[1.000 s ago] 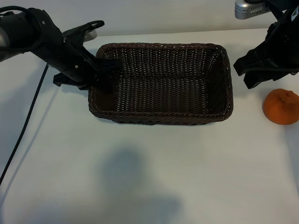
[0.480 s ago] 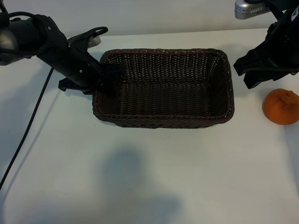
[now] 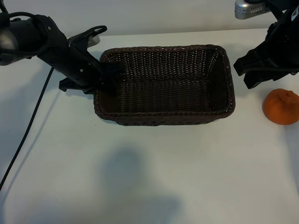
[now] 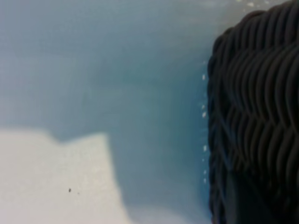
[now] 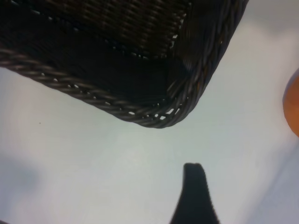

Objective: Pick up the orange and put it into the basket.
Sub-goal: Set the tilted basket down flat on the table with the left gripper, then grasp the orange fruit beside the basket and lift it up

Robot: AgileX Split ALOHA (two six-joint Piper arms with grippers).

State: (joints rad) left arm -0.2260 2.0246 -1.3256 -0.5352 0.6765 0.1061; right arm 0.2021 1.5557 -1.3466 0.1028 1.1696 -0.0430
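Observation:
The dark-brown wicker basket (image 3: 164, 48) sits mid-table. My left gripper (image 3: 108, 71) is at its left end, shut on the rim there; the left wrist view shows the basket's weave (image 4: 254, 93) right up close. The orange (image 3: 281, 106) lies on the white table to the right of the basket, apart from it, and shows as a sliver (image 5: 293, 109) in the right wrist view. My right gripper (image 3: 248, 73) hangs open above the table between the basket's right end and the orange, holding nothing. One of its fingers (image 5: 194, 191) shows near the basket's corner (image 5: 161, 119).
A black cable (image 3: 23, 130) trails down the table's left side. A silver fitting (image 3: 250, 8) sits at the top right above the right arm. A soft shadow (image 3: 131, 182) lies on the bare table in front of the basket.
The left gripper has shifted toward the front and to the right, dragging the basket's left end with it, so the basket sits slightly further right. The right arm and the orange have not moved.

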